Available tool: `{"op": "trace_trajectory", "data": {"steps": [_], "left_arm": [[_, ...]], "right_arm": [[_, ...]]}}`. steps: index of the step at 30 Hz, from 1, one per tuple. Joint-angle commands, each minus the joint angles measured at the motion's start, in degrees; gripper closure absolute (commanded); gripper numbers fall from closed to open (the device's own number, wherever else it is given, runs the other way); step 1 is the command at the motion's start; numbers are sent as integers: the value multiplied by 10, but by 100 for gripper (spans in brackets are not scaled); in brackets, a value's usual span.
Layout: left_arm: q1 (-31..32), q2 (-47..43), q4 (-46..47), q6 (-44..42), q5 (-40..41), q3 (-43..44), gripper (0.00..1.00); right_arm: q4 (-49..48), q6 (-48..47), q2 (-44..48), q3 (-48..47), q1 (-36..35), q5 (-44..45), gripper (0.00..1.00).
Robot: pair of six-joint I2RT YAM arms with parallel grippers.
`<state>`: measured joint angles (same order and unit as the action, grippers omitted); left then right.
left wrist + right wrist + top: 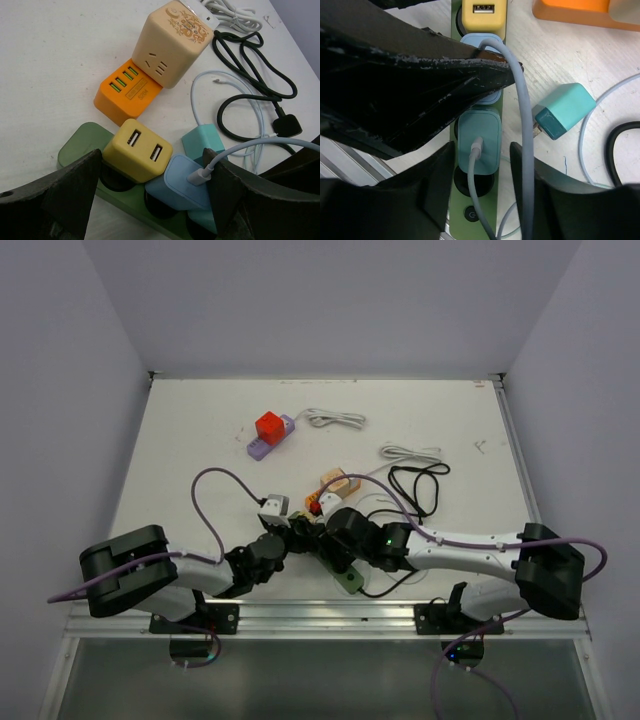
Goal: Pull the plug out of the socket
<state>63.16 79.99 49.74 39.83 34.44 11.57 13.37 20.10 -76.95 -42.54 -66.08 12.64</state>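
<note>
Looking near the arms first, we see the teal plug (479, 137) stuck in the green power strip (503, 120). The right gripper (481, 165) has its jaws apart, one on each side of it. The left gripper (155, 195) is closed on the yellow and blue plugs. We think squeezing the teal sides and pulling straight up, strip held down, works best. Farther off, the orange block (127, 92) has a label too small to read.

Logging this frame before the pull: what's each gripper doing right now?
Left gripper: closed, fingers gripping the yellow adapter and blue adapter.
Right gripper: open, straddling the plugged-in teal adapter, not clamped.
</note>
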Motion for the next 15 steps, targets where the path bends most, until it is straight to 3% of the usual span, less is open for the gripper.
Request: {"op": "trace_trajectory", "data": {"steps": [1,5,8,11,15], "left_arm": [[3,25,-132,-18,4,-42,17],[3,28,-120,-17,3,-48,17],[3,32,-118,-15,3,-50,17],[3,39,-121,-13,6,-50,17],[2,43,-109,0,9,-65,17]], "right_arm": [[-19,9,-14,-28,-4,18,52],[-18,18,-21,-32,-4,18,78],[-21,33,-13,-28,-4,15,93],[-26,53,-1,-19,-1,6,100],[-38,67,8,-11,7,-15,100]]}}
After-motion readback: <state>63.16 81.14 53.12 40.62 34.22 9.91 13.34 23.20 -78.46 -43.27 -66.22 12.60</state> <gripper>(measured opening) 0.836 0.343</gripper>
